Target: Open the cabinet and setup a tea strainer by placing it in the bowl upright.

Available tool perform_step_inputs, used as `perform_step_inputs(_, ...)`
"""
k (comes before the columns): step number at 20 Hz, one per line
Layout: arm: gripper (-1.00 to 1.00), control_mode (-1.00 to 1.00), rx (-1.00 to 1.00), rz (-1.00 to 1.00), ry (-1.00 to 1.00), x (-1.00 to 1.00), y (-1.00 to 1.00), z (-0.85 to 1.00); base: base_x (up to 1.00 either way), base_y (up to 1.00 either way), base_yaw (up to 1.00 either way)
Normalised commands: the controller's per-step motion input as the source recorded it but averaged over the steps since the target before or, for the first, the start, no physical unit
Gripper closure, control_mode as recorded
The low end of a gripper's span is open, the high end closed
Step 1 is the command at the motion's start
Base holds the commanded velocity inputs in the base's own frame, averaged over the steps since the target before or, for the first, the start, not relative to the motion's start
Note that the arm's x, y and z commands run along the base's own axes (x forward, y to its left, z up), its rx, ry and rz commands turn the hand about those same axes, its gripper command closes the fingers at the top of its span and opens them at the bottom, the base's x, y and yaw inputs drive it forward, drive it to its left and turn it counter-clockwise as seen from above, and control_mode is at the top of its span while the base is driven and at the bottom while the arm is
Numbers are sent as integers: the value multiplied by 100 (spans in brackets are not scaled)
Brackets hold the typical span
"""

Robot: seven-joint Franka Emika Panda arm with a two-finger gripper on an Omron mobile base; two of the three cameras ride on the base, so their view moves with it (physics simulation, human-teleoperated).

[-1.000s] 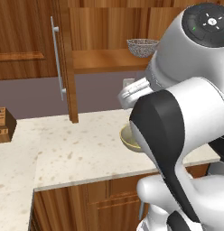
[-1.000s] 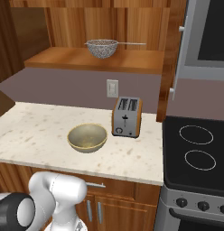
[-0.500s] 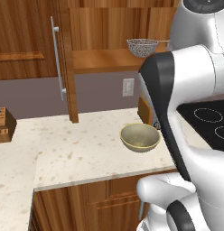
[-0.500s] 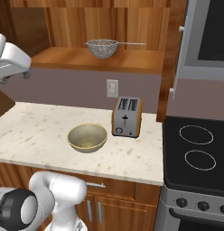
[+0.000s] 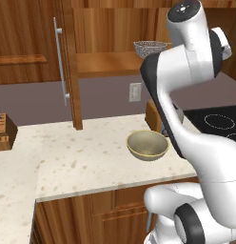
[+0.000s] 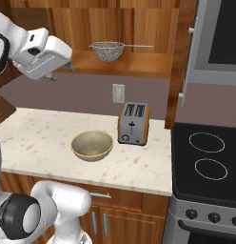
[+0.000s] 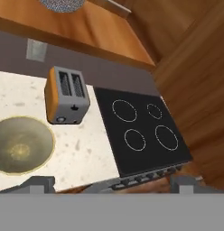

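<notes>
Swinging in from the left, the arm had lifted its tool (image 6: pixel 63 69) level with the cabinet (image 5: pixel 110 28) shelf, left of the tea strainer (image 6: pixel 108 50). Its wrist pointed down toward the toaster (image 7: pixel 66 95) and stove (image 7: pixel 141 135). Open table lay around the bowl (image 6: pixel 92 145), just left of the toaster. Fingers stood fully spread, holding nothing.

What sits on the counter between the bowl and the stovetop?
The toaster: in the right base view it stands between the bowl and the stovetop, apart from both. The hand view shows it likewise.
</notes>
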Motion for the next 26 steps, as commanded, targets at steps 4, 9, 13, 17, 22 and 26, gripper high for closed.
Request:
perform_step_inputs(4, -100, -100, -28, -10, 0, 70, -46, 0, 0, 0, 0)
perform_step_inputs(9, -100, -100, -19, 0, 0, 41, -45, 0, 0, 0, 0)
perform_step_inputs(13, -100, -100, -1, 9, 0, 29, -32, 0, 0, 0, 0)
perform_step_inputs(17, -100, -100, 3, 11, 0, 26, -27, 2, 0, 0, 0)
perform_step_inputs(22, -100, -100, 1, 16, 0, 39, -11, 6, 0, 0, 0)
perform_step_inputs(26, -100, -100, 3, 21, 0, 44, -3, 0, 0, 0, 0)
